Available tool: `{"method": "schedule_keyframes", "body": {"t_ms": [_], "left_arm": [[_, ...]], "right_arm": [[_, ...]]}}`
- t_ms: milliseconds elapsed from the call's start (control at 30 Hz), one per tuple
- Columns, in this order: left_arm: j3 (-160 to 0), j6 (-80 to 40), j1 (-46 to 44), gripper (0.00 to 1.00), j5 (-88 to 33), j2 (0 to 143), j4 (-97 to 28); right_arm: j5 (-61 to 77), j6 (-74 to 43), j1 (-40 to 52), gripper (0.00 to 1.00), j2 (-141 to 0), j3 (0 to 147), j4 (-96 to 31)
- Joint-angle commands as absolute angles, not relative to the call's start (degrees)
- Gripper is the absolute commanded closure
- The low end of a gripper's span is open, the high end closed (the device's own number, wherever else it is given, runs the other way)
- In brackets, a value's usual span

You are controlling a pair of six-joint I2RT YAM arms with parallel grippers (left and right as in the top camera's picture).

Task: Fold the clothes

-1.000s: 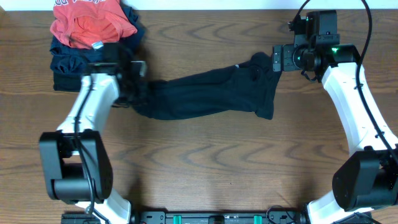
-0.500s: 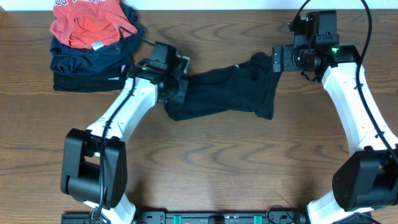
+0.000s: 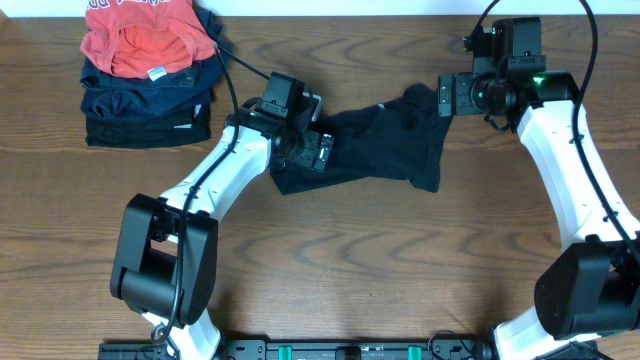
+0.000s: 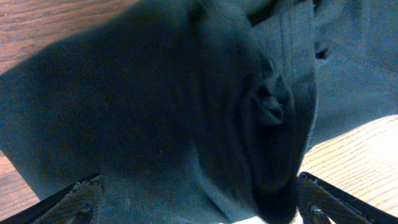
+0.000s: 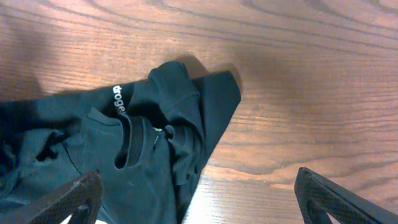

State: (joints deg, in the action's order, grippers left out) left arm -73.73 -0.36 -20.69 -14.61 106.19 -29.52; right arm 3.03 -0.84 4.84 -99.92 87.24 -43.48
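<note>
The clothes, a black shirt (image 3: 385,145), lie bunched on the table's middle right, the left end doubled over onto the rest. My left gripper (image 3: 308,150) hovers low over that doubled left end. In the left wrist view its fingertips (image 4: 81,199) stand wide apart, open, with folded black fabric (image 4: 155,112) lying loose between them. My right gripper (image 3: 448,95) is open by the shirt's upper right corner. The right wrist view shows the collar end (image 5: 143,149) with white lettering (image 5: 118,101) below that gripper (image 5: 205,205), and bare wood to its right.
A stack of dark navy folded garments (image 3: 140,110) sits at the back left, with a red-orange shirt (image 3: 145,35) on top. The wooden table (image 3: 350,270) stretches toward the front edge. The left arm reaches diagonally from the front left.
My left gripper carried the shirt's left end to the right, folding it over the rest, and its jaws have come apart. The right arm has not moved.
</note>
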Motion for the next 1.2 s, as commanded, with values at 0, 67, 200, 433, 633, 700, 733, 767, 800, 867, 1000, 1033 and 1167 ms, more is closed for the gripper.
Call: {"method": "schedule_keyframes", "body": {"t_ms": [0,67,200,433,633,700,733,767,800,867,1000,1033,1167], "left_arm": [[-73.4,-0.8,-20.7,0.02,-14.5,106.5,-29.5],[-73.4,-0.8,-20.7,0.02,-14.5,106.2,-29.8],[-73.4,-0.8,-20.7,0.02,-14.5,105.1,-31.7],[-73.4,0.6,-21.2,0.02,-21.7,104.2,-35.2],[-73.3,1.0,-23.4,0.02,-21.6,104.2,-35.6],[-73.3,1.0,-24.4,0.02,-21.6,104.2,-36.0],[-73.3,1.0,-24.9,0.02,-21.6,104.2,-36.2],[-73.3,1.0,-25.4,0.02,-21.6,104.2,-36.4],[-73.3,1.0,-25.9,0.02,-21.6,104.1,-36.7],[-73.3,1.0,-26.4,0.02,-21.6,103.7,-37.3],[-73.4,0.9,-26.2,0.02,-21.4,100.6,-39.9],[-73.4,0.9,-25.9,0.02,-21.4,99.4,-40.5],[-73.4,-0.6,-24.3,0.02,-19.3,93.8,-42.9]], "right_arm": [[3.2,-1.6,5.3,0.04,-100.4,86.8,-43.5],[3.2,-1.6,5.3,0.04,-100.4,86.8,-43.6],[3.2,-1.7,5.2,0.01,-100.4,86.8,-43.6],[3.3,-2.2,4.1,0.01,-101.9,86.8,-43.5],[6.0,-2.7,3.7,0.01,-106.2,86.8,-43.5],[6.7,-2.7,3.6,0.01,-108.1,86.7,-43.3],[6.9,-2.7,3.5,0.01,-108.9,86.8,-43.1],[7.0,-2.7,3.4,0.01,-109.8,86.8,-42.8],[6.9,-2.7,3.4,0.01,-110.5,86.7,-42.5],[6.9,-2.7,3.3,0.01,-112.1,86.8,-41.3],[7.4,-2.5,3.0,0.01,-115.6,86.7,-38.1],[7.9,-2.3,2.9,0.01,-116.6,86.7,-37.2],[11.2,0.3,2.9,0.01,-119.9,86.8,-34.5]]}}
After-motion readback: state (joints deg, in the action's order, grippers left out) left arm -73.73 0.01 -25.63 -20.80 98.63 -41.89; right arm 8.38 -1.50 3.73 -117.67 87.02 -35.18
